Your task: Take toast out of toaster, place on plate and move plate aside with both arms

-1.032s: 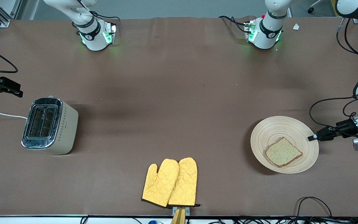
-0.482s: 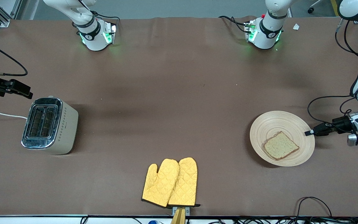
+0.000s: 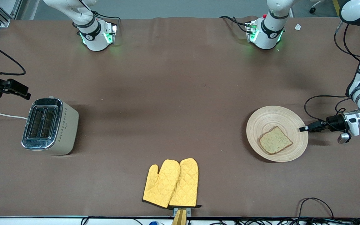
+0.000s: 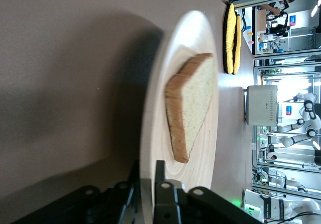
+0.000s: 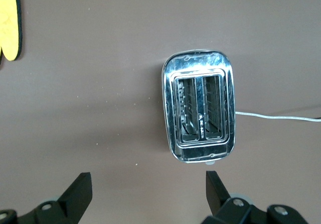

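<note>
Brown cloth covers the bench. Stiff, light plate carrying loose toast: left end effector pinches its thin rim, best kept level. Right end effector waits spread wide over the toaster.

Left arm: reaches down at its own end of the table, forearm low and level.
Left gripper: jaws pinched close together around a thin rim.
Right arm: raised at its end of the table.
Right gripper: fingers spread wide, holding nothing.
</note>
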